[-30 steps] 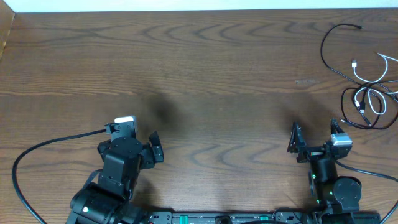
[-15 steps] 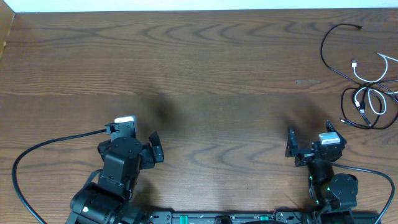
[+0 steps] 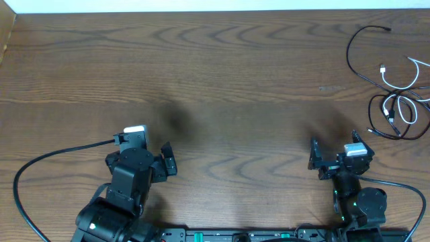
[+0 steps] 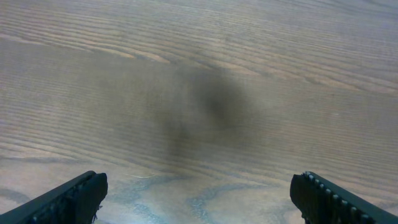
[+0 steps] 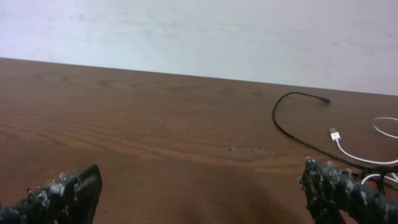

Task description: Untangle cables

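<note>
Toward the desk's far right corner, the thin black and white USB cords (image 3: 392, 113) lie looped over one another by the right edge. The black 2-finger left gripper (image 4: 199, 205) and the black 2-finger right gripper (image 5: 202, 196) hover near the front edge, fingers spread wide and holding nothing. By my judgement 0 cords are freed, so all the untangling is left.

The flat wooden table (image 3: 235, 81) is dark brown with wavy, lighter grain lines (a blurred darker patch shades its middle). At the table's far right corner lie thin black cords (image 3: 350, 60) and one thin white cord (image 5: 335, 134).
</note>
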